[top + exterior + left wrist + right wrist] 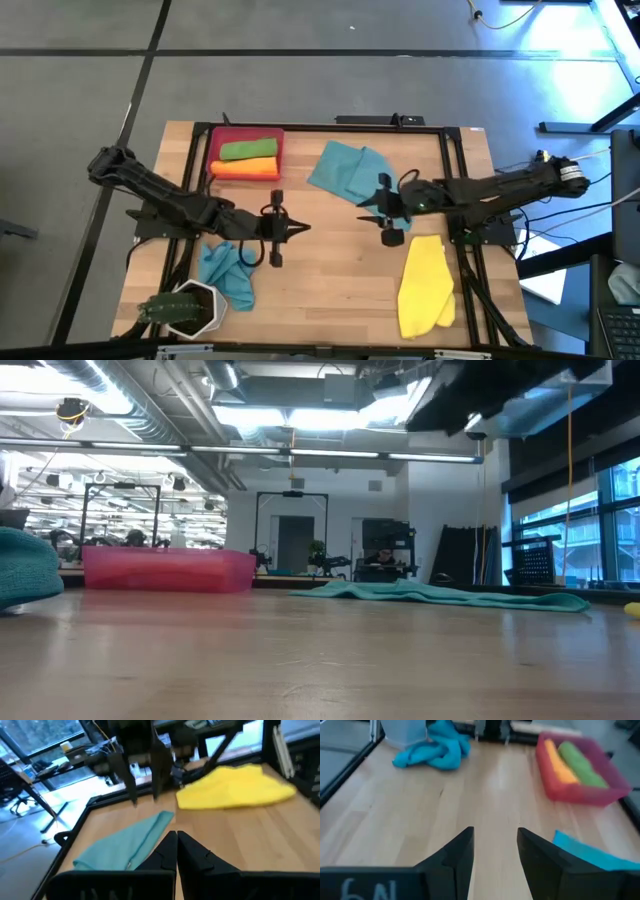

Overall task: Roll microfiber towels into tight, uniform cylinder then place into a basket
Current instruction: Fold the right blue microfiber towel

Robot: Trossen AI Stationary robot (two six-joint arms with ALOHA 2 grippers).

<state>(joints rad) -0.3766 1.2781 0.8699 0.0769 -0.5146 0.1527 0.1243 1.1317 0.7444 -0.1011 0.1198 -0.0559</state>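
The red basket (214,150) stands at the far left and holds a rolled green towel (247,150) and a rolled orange towel (243,169). One teal towel (345,168) lies spread at the far middle. A second teal-blue towel (228,272) lies crumpled at the near left. The yellow towel (425,285) lies at the near right. My left gripper (300,228) is shut and empty over the table's middle. My right gripper (363,205) is open and empty beside the spread teal towel's near edge (590,855).
A white hexagonal pot with a plant (185,308) stands at the near left corner, next to the crumpled teal-blue towel. A black frame (330,127) runs along the table's edges. Bare wood (330,290) lies between the two grippers and toward the near edge.
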